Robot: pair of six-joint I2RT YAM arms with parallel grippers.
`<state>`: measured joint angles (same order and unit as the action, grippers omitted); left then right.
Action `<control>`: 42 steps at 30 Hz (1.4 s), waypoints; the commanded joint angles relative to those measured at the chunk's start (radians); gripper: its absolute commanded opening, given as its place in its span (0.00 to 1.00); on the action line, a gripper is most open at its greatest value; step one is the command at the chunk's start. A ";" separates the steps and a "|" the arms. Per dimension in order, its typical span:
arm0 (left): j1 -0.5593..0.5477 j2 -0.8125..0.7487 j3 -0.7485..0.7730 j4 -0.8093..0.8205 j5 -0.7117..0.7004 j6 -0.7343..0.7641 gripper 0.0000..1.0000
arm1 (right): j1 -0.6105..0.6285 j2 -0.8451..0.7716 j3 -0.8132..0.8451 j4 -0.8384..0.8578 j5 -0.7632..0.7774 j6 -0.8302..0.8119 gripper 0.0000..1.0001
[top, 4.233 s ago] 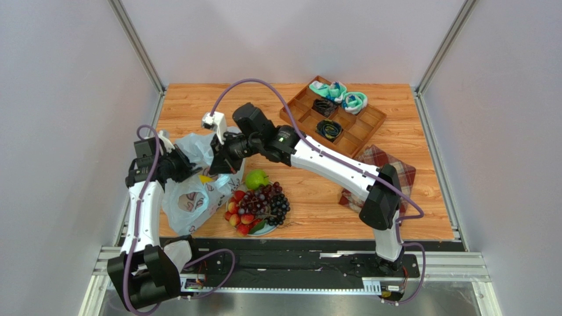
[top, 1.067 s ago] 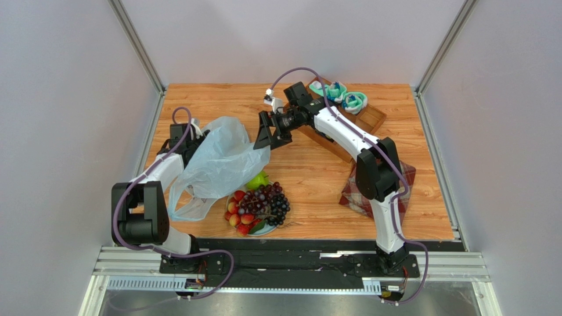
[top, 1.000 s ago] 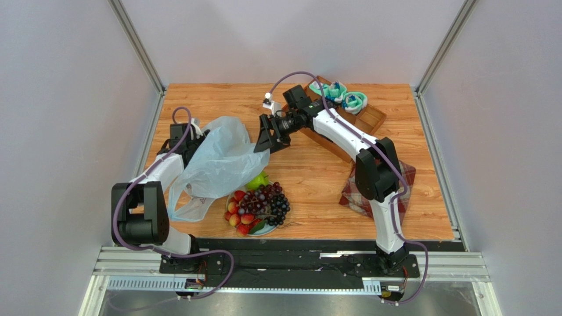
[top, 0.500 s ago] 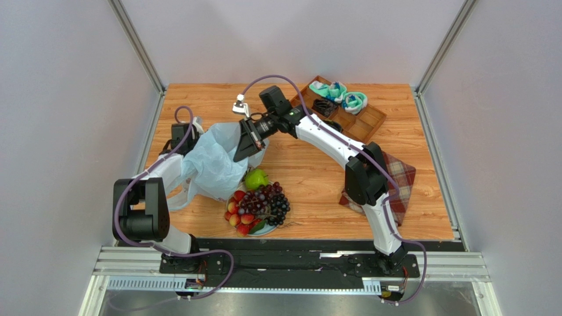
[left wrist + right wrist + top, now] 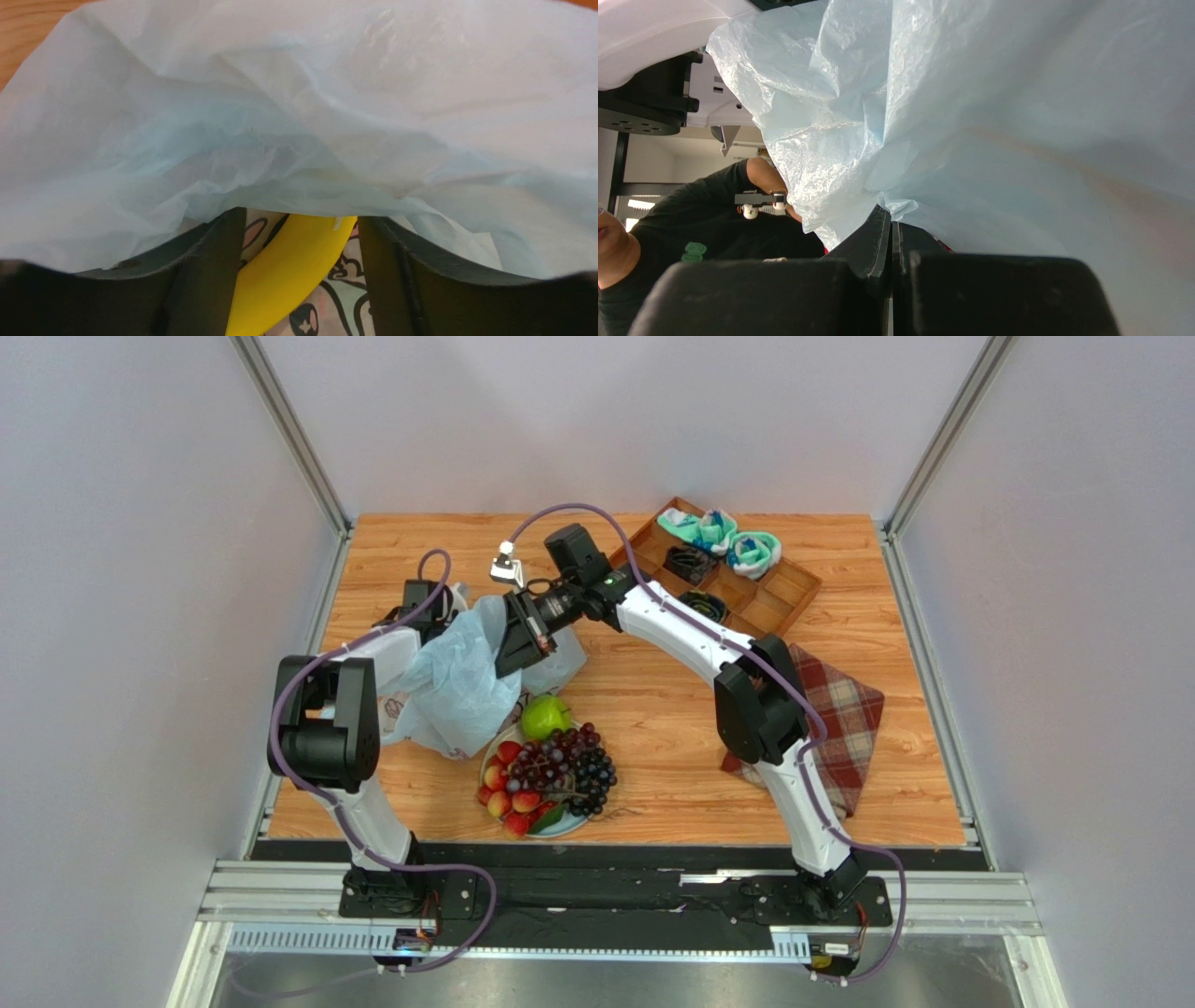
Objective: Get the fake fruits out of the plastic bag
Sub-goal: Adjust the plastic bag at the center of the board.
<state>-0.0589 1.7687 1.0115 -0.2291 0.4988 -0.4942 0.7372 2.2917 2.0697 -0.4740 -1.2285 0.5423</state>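
Observation:
The pale-blue plastic bag (image 5: pixel 463 686) lies crumpled at the table's left, and in the left wrist view the plastic bag (image 5: pixel 302 105) drapes over my fingers. My right gripper (image 5: pixel 511 653) is shut on its upper edge, the film pinched at the tips of the right gripper (image 5: pixel 891 218). My left gripper (image 5: pixel 302 222) is open inside the bag's mouth, with a yellow banana (image 5: pixel 288 273) lying slantwise between its fingers on the printed film. Outside the bag sit a green apple (image 5: pixel 544 716), dark grapes (image 5: pixel 578 763) and small red fruits (image 5: pixel 511 801).
The fruits rest on a small plate (image 5: pixel 561 825) near the front. A wooden compartment tray (image 5: pixel 779 602) with teal-white socks (image 5: pixel 737 543) stands at the back right. A red plaid cloth (image 5: pixel 839 711) lies at the right. A person in dark clothes (image 5: pixel 703 231) shows beyond the bag.
My right gripper moved left from beside the tray to the bag and shut on its edge. The left gripper shifted towards the back right, into the bag's mouth. The bag bunched up.

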 commanded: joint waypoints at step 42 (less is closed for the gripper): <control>0.202 -0.700 -0.205 -0.277 0.270 0.100 0.49 | -0.253 -0.300 0.248 -0.419 0.579 -0.656 0.73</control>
<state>0.1745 1.0397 0.7403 -0.5568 0.7437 -0.3813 0.4637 2.1719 2.2208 -0.9016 -0.7647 0.0109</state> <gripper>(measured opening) 0.485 0.707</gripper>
